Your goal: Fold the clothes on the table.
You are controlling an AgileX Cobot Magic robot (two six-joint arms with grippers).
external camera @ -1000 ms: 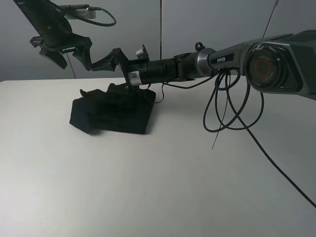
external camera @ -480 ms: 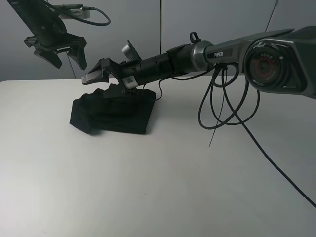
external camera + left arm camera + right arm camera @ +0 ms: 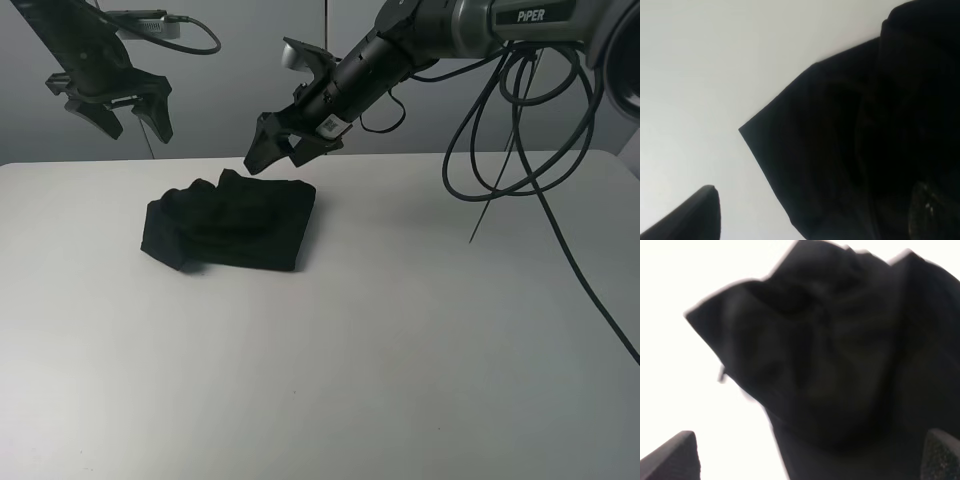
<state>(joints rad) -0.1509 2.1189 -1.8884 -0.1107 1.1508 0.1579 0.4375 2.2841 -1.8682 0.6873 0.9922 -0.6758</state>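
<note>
The clothes (image 3: 232,222) are one black shirt lying in a compact folded bundle on the white table (image 3: 380,330), left of centre. No print shows. My left gripper (image 3: 134,122) hangs open in the air above and to the left of the bundle, holding nothing. My right gripper (image 3: 278,155) reaches across from the right and hovers open just above the bundle's far edge, also empty. In the left wrist view a corner of the clothes (image 3: 860,145) lies below one dark fingertip (image 3: 690,217). The right wrist view shows the rumpled clothes (image 3: 840,365) between two fingertips (image 3: 675,455).
Black cables (image 3: 500,150) loop down from the right arm (image 3: 470,25) over the table's far right part. A grey wall stands behind the table's far edge (image 3: 420,156).
My right arm has swung to the right, carrying its open gripper off the bundle's far edge. The left gripper has shifted slightly left. The shirt has not moved.
</note>
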